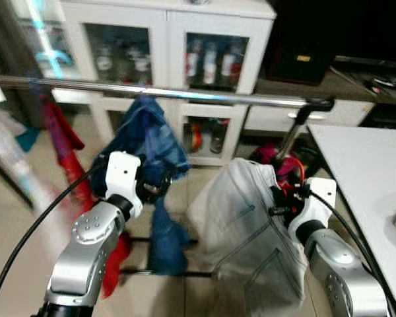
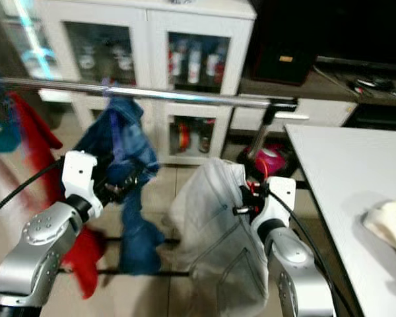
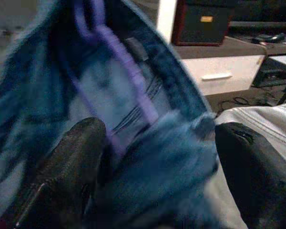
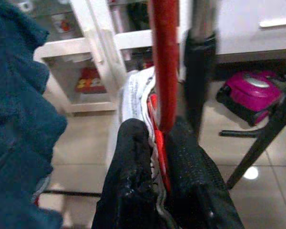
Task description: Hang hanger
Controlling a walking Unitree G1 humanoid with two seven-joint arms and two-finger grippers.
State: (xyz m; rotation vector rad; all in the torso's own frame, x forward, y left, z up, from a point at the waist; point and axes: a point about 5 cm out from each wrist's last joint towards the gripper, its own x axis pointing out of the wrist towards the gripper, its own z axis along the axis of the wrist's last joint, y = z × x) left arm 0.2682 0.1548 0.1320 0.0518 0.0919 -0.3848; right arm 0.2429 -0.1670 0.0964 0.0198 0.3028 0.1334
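Note:
A chrome rail (image 1: pixel 185 92) crosses in front of me. Blue jeans (image 1: pixel 145 139) hang from it on a purple hanger (image 3: pixel 128 71). My left gripper (image 1: pixel 160 185) is at the jeans' waist, and its black fingers (image 3: pixel 76 157) stand open with the denim and the hanger wire between them. My right gripper (image 1: pixel 280 198) is below the rail, shut on a red hanger (image 4: pixel 163 67) that carries pale grey jeans (image 1: pixel 244 224). The red hook (image 1: pixel 296 173) rises just above that gripper, short of the rail.
A red garment (image 1: pixel 66 145) hangs at the rail's left end. The rack's dark upright post (image 1: pixel 294 135) stands just beyond my right gripper. A white table (image 1: pixel 369 172) with a white cloth (image 2: pixel 389 224) is at right, and a white glass-door cabinet (image 1: pixel 171 39) behind.

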